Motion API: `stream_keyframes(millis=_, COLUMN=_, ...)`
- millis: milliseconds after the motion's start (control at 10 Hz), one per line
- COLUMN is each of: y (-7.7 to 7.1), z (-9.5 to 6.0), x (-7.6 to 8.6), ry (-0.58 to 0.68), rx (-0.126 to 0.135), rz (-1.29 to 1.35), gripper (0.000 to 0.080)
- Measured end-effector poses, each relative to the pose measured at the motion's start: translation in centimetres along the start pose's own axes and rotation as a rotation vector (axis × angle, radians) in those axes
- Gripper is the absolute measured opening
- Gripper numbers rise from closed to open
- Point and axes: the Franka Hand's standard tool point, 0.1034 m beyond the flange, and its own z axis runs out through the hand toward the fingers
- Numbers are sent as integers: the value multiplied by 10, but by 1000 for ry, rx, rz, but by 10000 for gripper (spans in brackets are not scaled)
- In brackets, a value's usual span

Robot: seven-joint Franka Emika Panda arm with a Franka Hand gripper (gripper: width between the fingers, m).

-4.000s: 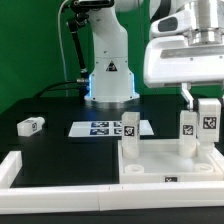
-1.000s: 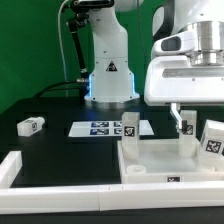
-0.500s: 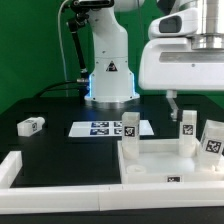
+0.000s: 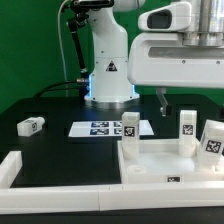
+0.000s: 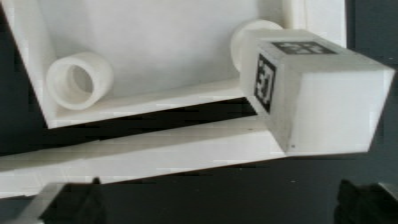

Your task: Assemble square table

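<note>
The white square table top (image 4: pixel 160 160) lies at the exterior view's right, inside the barrier strips. Three tagged white legs stand on it: one at the far-left corner (image 4: pixel 129 125), one further right (image 4: pixel 186 125) and one at the right edge (image 4: pixel 213 138), which leans slightly. A fourth leg (image 4: pixel 31 125) lies loose on the black table at the left. My gripper (image 4: pixel 190 98) hangs open and empty above the top, clear of the legs. In the wrist view my gripper (image 5: pixel 222 205) shows dark fingertips (image 5: pixel 71 200) wide apart, over a standing leg (image 5: pixel 320 95) and an empty round socket (image 5: pixel 80 80).
The marker board (image 4: pixel 100 128) lies flat in front of the robot base (image 4: pixel 108 80). White barrier strips run along the front (image 4: pixel 70 195) and left (image 4: pixel 10 165), and one also shows in the wrist view (image 5: pixel 143 160).
My gripper has let go of the right-hand leg and shifted toward the exterior view's left. The leg stays standing on the top, slightly leaning.
</note>
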Motion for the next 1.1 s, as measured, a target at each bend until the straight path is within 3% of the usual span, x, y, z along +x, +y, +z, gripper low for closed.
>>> stream_keyframes(millis=200, y=-19, z=4, x=-3, ry=10, rx=16, rz=29, gripper=649)
stream_keyframes(millis=400, y=-33, z=18, x=-10, ry=-3, rx=6, rz=59, gripper=649)
stream_keyframes(millis=600, y=-32, z=29, x=-13, ry=7, rx=4, rz=59, gripper=649)
stream_keyframes(millis=800, y=-29, z=31, x=-15, ry=3, rx=2, rz=79, gripper=649)
stream_keyframes(millis=900, y=-29, z=31, x=-15, ry=3, rx=1, rz=101, gripper=535)
stream_keyframes(millis=1000, y=-29, z=31, x=-15, ry=2, rx=2, rz=125, gripper=535)
stream_keyframes(millis=1100, y=-29, z=31, x=-15, ry=2, rx=2, rz=191, gripper=335)
